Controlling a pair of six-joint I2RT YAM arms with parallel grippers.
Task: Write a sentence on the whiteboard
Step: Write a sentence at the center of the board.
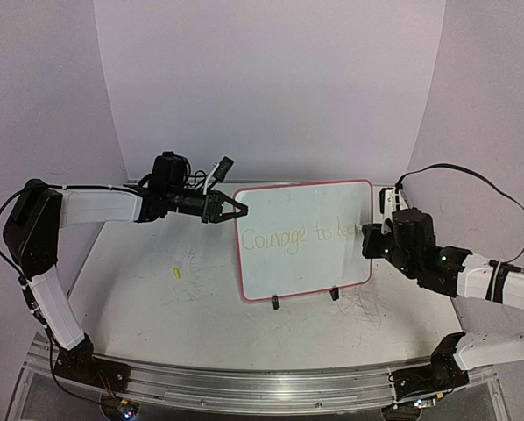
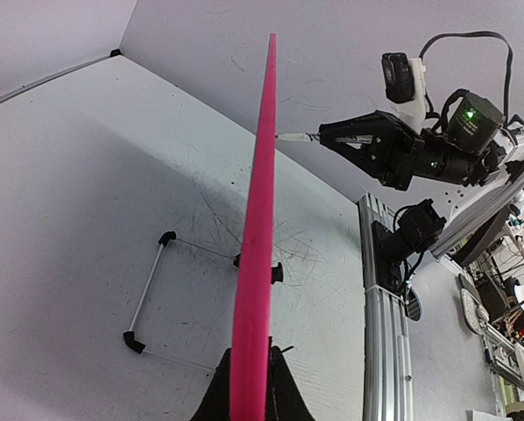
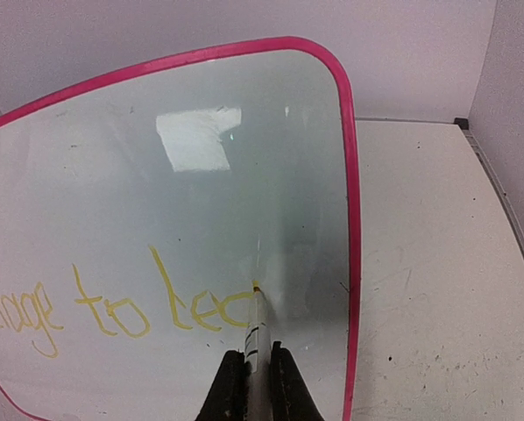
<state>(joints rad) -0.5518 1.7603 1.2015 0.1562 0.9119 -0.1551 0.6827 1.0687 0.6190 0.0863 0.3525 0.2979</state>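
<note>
The whiteboard (image 1: 304, 239) stands upright on its two black clip feet (image 1: 275, 303) at the table's middle; its pink rim shows edge-on in the left wrist view (image 2: 260, 219). My left gripper (image 1: 231, 209) is shut on the board's upper left edge, also seen in the left wrist view (image 2: 250, 386). The pale-yellow sentence (image 1: 297, 235) reads "Courage to lea" (image 3: 113, 309). My right gripper (image 3: 258, 386) is shut on a white marker (image 3: 256, 338) whose yellow tip touches the board at the end of the last letter. In the top view the right gripper (image 1: 369, 239) is at the board's right edge.
A small yellow marker cap (image 1: 177, 272) lies on the table left of the board. A wire stand (image 2: 148, 294) with black corners lies behind the board. An aluminium rail (image 1: 262, 386) runs along the near edge. The tabletop is covered in faint scribble marks (image 1: 363, 307).
</note>
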